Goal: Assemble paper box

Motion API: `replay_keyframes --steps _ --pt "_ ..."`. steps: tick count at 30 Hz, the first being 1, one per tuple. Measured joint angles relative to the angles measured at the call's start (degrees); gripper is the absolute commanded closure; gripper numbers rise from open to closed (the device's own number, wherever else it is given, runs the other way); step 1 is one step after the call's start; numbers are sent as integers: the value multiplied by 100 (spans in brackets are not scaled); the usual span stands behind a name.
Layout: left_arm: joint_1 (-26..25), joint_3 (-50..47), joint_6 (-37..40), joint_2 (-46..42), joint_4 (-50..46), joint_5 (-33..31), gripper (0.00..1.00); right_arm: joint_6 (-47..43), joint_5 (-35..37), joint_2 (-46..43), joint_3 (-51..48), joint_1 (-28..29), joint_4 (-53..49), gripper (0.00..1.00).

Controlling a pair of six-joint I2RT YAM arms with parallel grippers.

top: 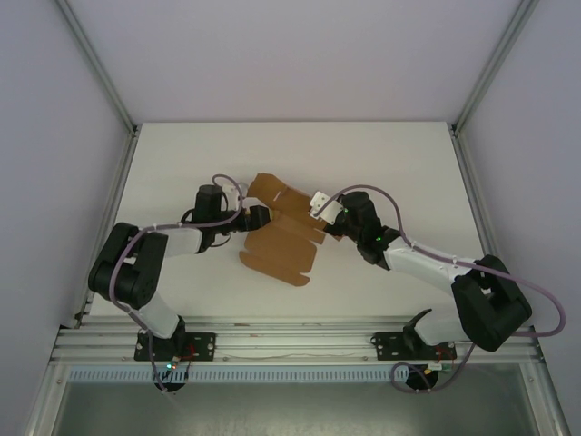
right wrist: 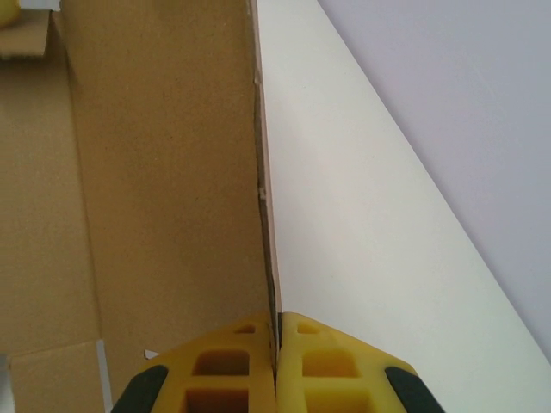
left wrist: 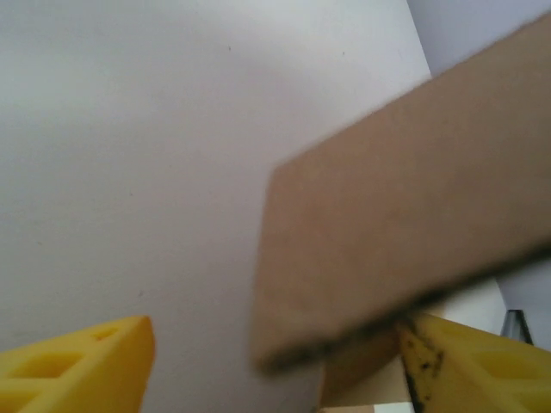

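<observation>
The paper box point(top: 277, 250) is a flat brown die-cut sheet with flaps, lying partly lifted in the middle of the white table. My right gripper point(top: 320, 216) holds its right side. In the right wrist view the yellow fingers point(right wrist: 241, 366) are shut point(right wrist: 277, 331) on the thin edge of an upright cardboard panel point(right wrist: 164, 172). My left gripper point(top: 260, 218) is at the sheet's left side. In the left wrist view it stands open point(left wrist: 275, 370), its yellow fingers point(left wrist: 86, 361) wide apart. A blurred cardboard flap point(left wrist: 405, 215) hangs close over the right finger.
The white table point(top: 182, 163) runs to pale walls at the back and sides, with aluminium frame posts point(top: 100, 68) at the corners. A metal rail point(top: 290, 345) carrying both arm bases lines the near edge.
</observation>
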Motion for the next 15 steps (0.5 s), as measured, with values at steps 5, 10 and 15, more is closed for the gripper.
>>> replay_keyframes --steps 5,10,15 --pt "-85 79 -214 238 221 138 67 105 -24 0 0 0 0 100" --pt "-120 85 -446 247 433 166 90 129 -22 0 0 0 2 100" --pt "-160 136 -579 247 396 -4 100 94 -22 2 0 0 -2 100"
